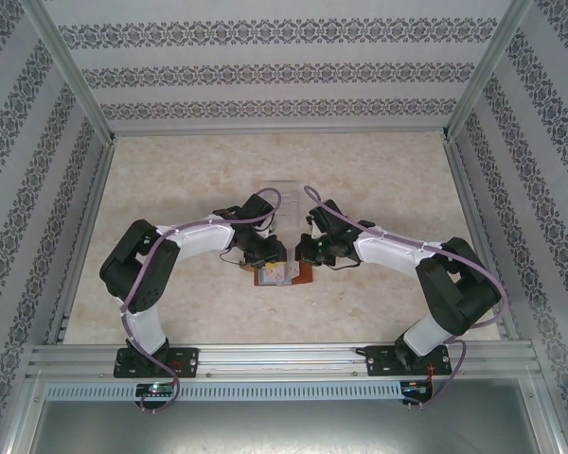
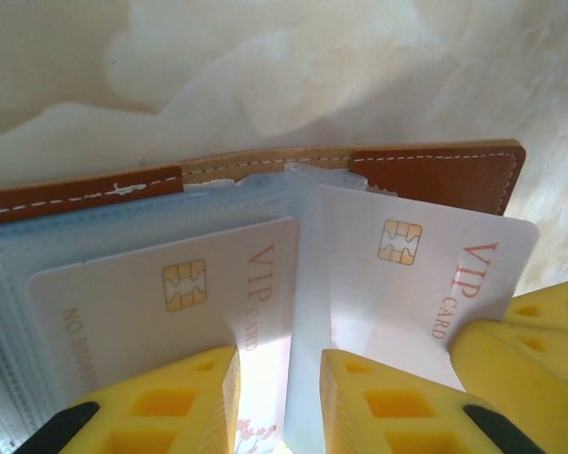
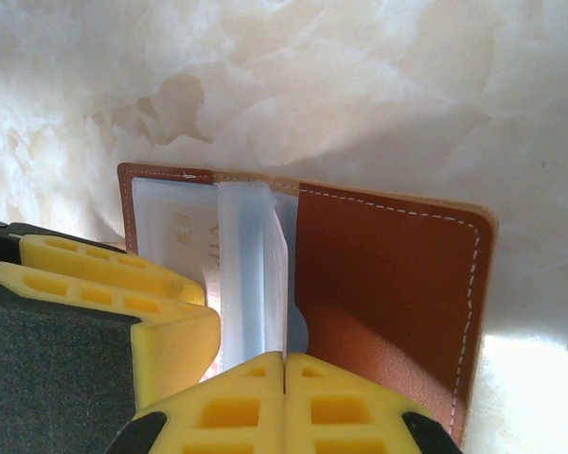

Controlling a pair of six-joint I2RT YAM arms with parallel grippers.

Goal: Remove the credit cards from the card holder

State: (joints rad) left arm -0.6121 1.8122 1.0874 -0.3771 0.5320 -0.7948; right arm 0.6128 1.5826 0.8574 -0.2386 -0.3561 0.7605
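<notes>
Brown leather card holder (image 1: 282, 275): lies open and flat on the table (image 1: 388, 180), just toward 6 o'clock of table centre, between the two grippers.
Holder detail: left wrist view shows the stitched brown edge (image 2: 435, 175) along 12 o'clock. Right wrist view shows a bare leather flap (image 3: 388, 284) at 3 o'clock.
Clear sleeves (image 2: 303, 284): pale plastic leaves fan up from the spine. One leaf (image 3: 251, 274) stands nearly upright in the right wrist view.
Credit cards: two whitish VIP cards with gold chips, both in sleeves. One (image 2: 151, 303) lies at 9 o'clock of the spine, the other (image 2: 407, 274) at 3 o'clock. Right wrist view catches one card face (image 3: 180, 232) on the page at 9 o'clock.
Left gripper (image 1: 265, 253): at about 11 o'clock of the holder. In its own view (image 2: 279, 402) the yellow jaws stand partly apart, astride the spine, with a sleeve edge in the gap and nothing clamped. Its fingers (image 3: 104, 284) sit over the 9 o'clock page.
Right gripper (image 1: 308, 251): at about 1 o'clock of the holder. In its own view (image 3: 284, 407) the jaws are pressed together at the 6 o'clock edge of the sleeves. Can't tell if a thin leaf is pinched. Its fingers (image 2: 530, 350) overlap the 3 o'clock card's lower corner.
Clear tray (image 1: 282, 192): at 12 o'clock of the holder, near but apart.
</notes>
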